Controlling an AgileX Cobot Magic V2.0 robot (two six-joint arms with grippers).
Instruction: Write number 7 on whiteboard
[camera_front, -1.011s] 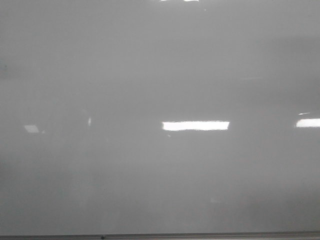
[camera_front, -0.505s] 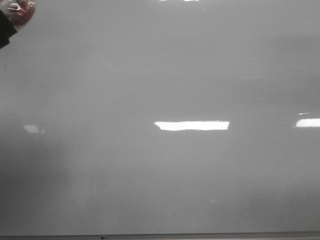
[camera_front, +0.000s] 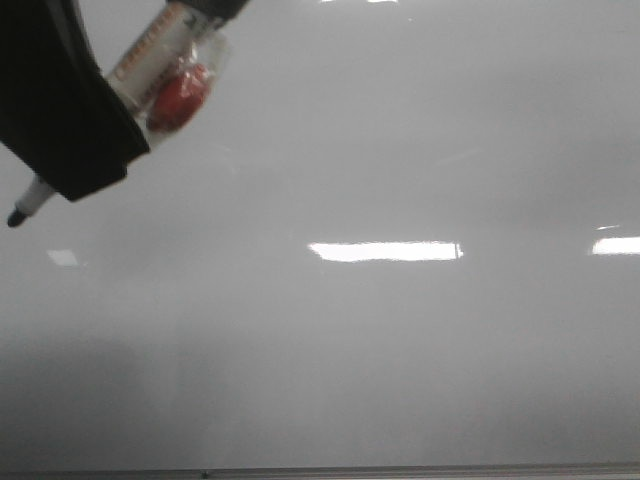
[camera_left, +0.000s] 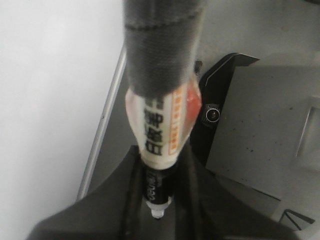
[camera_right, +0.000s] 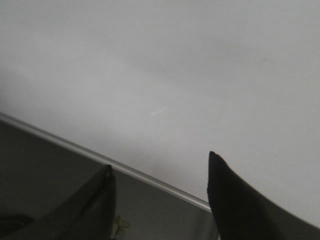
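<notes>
Risk is a slipping marker (camera_front: 150, 65): the left gripper (camera_left: 159, 200) holds it over the board's (camera_front: 400, 350) upper left, and uneven pressure could smear or break a stroke. No 7 is drawn. Right gripper (camera_right: 160, 195) stands wide, empty.

Left gripper (camera_front: 70, 150) hides the marker's (camera_front: 150, 60) middle

The whiteboard (camera_front: 400, 330) looks glossy and smooth, its frame strip (camera_right: 125, 167) dull metal; the marker (camera_left: 161, 130) shiny plastic.
</notes>
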